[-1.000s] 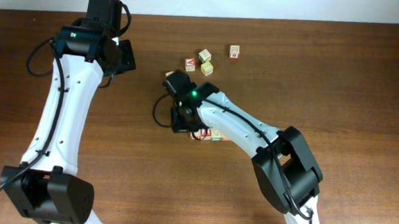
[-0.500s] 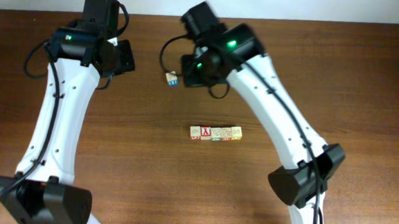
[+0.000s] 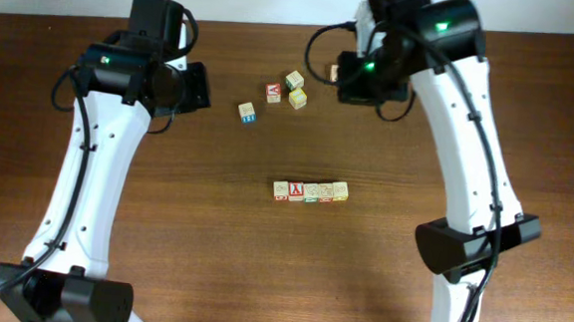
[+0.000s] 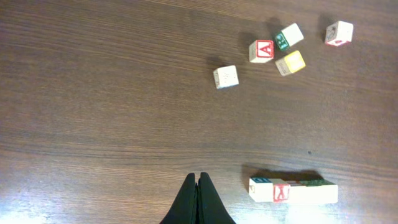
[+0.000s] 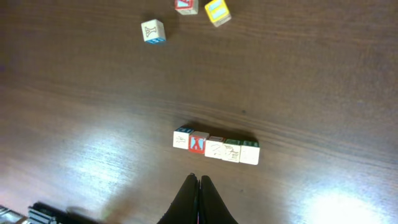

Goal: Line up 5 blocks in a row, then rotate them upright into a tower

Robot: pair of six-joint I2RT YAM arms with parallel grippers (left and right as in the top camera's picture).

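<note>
Both grippers are closed and empty. The row of blocks (image 5: 216,147) lies just ahead of the right gripper (image 5: 198,179), with its long axis crosswise to the fingers. From the left gripper (image 4: 197,177), the row sits off to the side.

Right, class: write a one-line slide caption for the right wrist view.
Right arm's shut fingers in front; five lettered blocks in a row on the wooden table, three loose blocks beyond.
</note>
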